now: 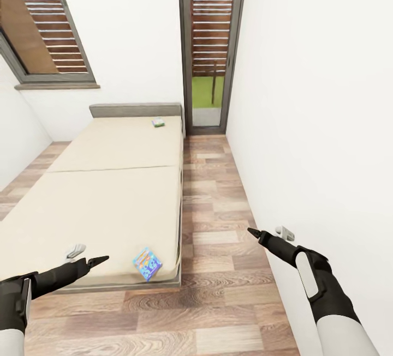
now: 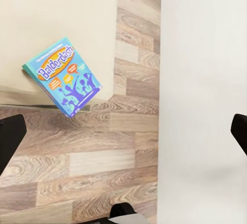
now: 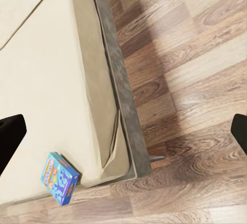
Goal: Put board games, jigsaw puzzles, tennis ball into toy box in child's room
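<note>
Robot at the foot of the bed, two board games waiting.

Both arms are held out low and empty, the left gripper (image 1: 87, 255) and right gripper (image 1: 267, 233) with fingers spread wide, likely ready to reach. One blue board game (image 1: 147, 264) sits at the near corner of the bed (image 1: 109, 192), overhanging the edge; a second game (image 1: 158, 122) lies far off by the headboard.

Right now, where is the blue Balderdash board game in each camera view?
Head view: blue Balderdash board game at the near right corner of the bed, ahead of the left gripper.
Left wrist view: the game overhangs the bed corner above the wood floor.
Right wrist view: the game on the same corner.
Shared landmark: that bed corner.
</note>
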